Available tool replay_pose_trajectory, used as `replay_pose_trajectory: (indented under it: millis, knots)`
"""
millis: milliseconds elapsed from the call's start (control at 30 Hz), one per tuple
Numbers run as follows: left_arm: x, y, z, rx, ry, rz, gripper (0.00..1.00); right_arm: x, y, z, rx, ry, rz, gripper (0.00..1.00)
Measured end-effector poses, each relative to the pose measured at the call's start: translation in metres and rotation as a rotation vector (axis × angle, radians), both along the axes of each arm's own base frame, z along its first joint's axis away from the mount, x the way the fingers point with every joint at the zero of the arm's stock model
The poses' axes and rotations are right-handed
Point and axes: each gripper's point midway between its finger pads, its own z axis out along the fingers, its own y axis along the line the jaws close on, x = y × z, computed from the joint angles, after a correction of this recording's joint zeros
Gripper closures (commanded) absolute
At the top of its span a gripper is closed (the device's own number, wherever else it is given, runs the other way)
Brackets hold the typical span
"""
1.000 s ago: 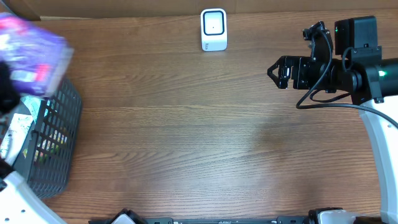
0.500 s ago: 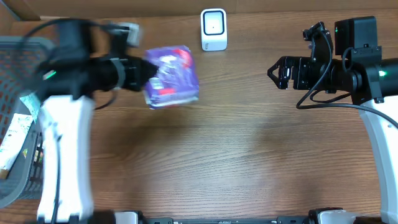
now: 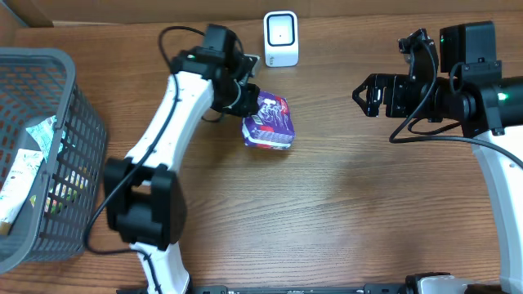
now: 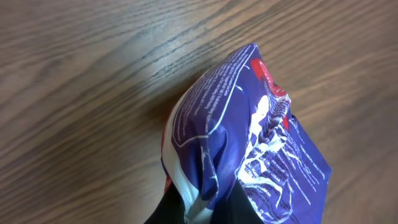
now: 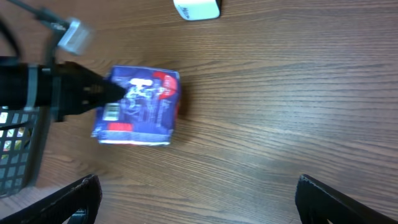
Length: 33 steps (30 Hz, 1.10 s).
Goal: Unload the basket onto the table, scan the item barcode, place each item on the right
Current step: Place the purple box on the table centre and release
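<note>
The item is a purple-blue packet (image 3: 268, 122) with red and white print, held just above the wooden table below and left of the white scanner (image 3: 280, 38). My left gripper (image 3: 245, 101) is shut on the packet's crimped end. In the left wrist view the packet (image 4: 249, 130) takes up the middle and lower right and the dark fingers (image 4: 166, 210) pinch its edge. My right gripper (image 3: 364, 94) hangs open at the far right, empty and well apart from the packet. The right wrist view shows the packet (image 5: 140, 106) with a small white patch on its face, and the scanner (image 5: 197, 9) at the top edge.
A grey wire basket (image 3: 82, 155) with several more packages stands at the left edge of the table. A cardboard wall runs along the back edge, behind the scanner. Bare wood lies between the packet and the right arm.
My left arm has swung from over the basket to the right with the packet in it, and has come down near the scanner. The right arm has not moved.
</note>
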Motion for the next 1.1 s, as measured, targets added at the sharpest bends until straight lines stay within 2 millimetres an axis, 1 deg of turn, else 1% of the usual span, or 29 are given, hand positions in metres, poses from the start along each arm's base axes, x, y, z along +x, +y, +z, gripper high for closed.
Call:
replay_pose_trajectory:
  millis: [67,100,167,233,267,333,433,500,533,600,667,767,867,933,967,1033,1067,1100]
  knots:
    - [0.001,-0.005,-0.013,0.006,0.026,0.015,0.95,0.0,-0.001,0.0,-0.005,-0.001,-0.003,0.0]
    - [0.001,-0.007,-0.017,0.005,0.035,0.023,0.91,0.0,-0.001,-0.001,-0.007,0.0,-0.005,0.0]
    - [0.002,-0.01,-0.022,0.005,0.046,0.038,0.72,0.001,-0.002,-0.001,-0.009,0.0,-0.006,0.0]
    - [0.002,-0.012,-0.023,0.005,0.052,0.051,0.46,0.001,-0.002,-0.001,-0.009,0.0,-0.007,0.0]
    - [0.001,-0.012,-0.023,0.004,0.056,0.058,0.37,0.001,-0.002,-0.001,-0.009,-0.001,-0.007,0.0]
    - [-0.001,-0.011,-0.024,0.006,0.071,0.071,0.34,0.001,-0.002,-0.001,-0.01,-0.003,-0.006,0.0]
    - [-0.013,-0.004,-0.025,0.026,0.126,0.082,0.33,0.001,-0.002,0.0,-0.009,-0.004,-0.007,0.0]
    - [-0.017,0.001,-0.019,0.036,0.155,0.094,0.34,0.001,-0.002,0.0,-0.009,-0.004,-0.006,0.0]
    - [-0.018,0.005,-0.012,0.042,0.166,0.109,0.34,0.001,-0.002,0.0,-0.009,-0.004,-0.007,0.0]
    - [-0.011,0.015,0.009,0.047,0.152,0.142,0.34,0.001,-0.002,0.0,-0.009,-0.004,-0.007,0.0]
    - [0.001,0.029,0.039,0.047,0.111,0.186,0.34,0.001,-0.002,-0.001,-0.009,-0.003,-0.007,0.0]
    - [0.016,0.055,0.092,0.047,0.011,0.263,0.32,0.001,-0.002,-0.001,-0.01,-0.002,-0.007,0.0]
    - [0.015,0.094,0.151,0.063,-0.101,0.377,0.23,0.001,-0.002,-0.001,-0.009,-0.002,-0.006,0.0]
    - [0.004,0.123,0.188,0.073,-0.174,0.467,0.19,0.001,-0.002,-0.001,-0.01,-0.001,-0.006,0.0]
    - [-0.006,0.14,0.208,0.079,-0.211,0.523,0.16,0.001,-0.002,-0.001,-0.009,0.0,-0.007,0.0]
    - [-0.029,0.177,0.241,0.095,-0.274,0.644,0.04,0.001,-0.002,-0.001,-0.01,0.0,-0.007,0.0]
    - [-0.045,0.199,0.255,0.107,-0.298,0.722,0.0,0.0,-0.002,-0.001,-0.01,0.001,-0.007,0.0]
    - [-0.059,0.217,0.265,0.116,-0.316,0.791,0.0,0.001,-0.002,-0.001,-0.01,0.0,-0.007,0.0]
